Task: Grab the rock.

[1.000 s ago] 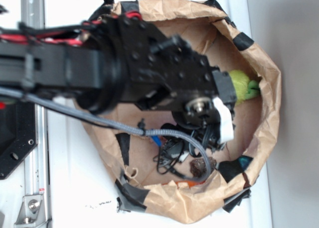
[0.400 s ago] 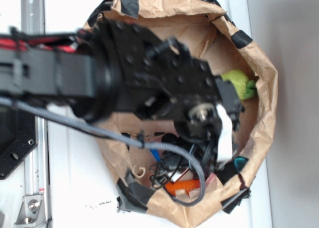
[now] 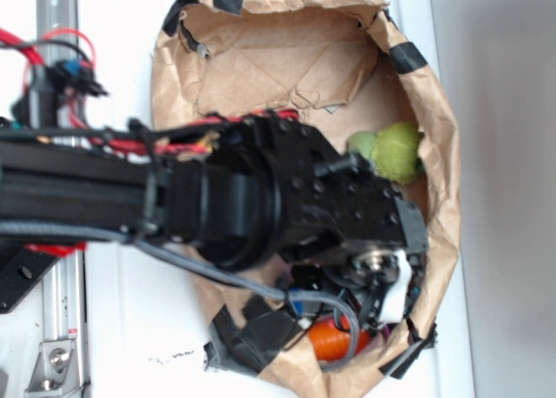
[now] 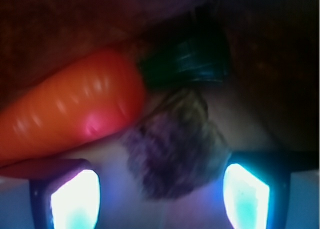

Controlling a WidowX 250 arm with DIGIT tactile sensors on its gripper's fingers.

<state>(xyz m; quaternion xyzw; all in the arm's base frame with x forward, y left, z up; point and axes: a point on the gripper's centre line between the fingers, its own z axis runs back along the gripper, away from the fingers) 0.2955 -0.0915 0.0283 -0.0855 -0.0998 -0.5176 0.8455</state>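
Note:
In the wrist view the rock (image 4: 172, 149), a lumpy mottled brown-grey stone, lies just ahead of and between my two glowing fingertips (image 4: 75, 199). My gripper (image 4: 160, 196) is open, with a gap between each pad and the stone. An orange carrot (image 4: 70, 114) with a dark green top (image 4: 185, 59) lies against the rock's far left side. In the exterior view the black wrist covers the rock. My gripper (image 3: 382, 304) points down into the lower end of the brown paper bag (image 3: 443, 181), beside the carrot (image 3: 328, 339).
The bag's crumpled walls, patched with black tape (image 3: 261, 328), rise close around the gripper. A yellow-green soft toy (image 3: 395, 150) lies by the right wall. A grey cable (image 3: 217, 272) loops under the arm. A metal rail (image 3: 56, 328) runs along the left.
The arm has swung down the frame toward the bag's lower rim. The rock seen earlier beside the cable is now covered by the wrist. The carrot is still partly in view.

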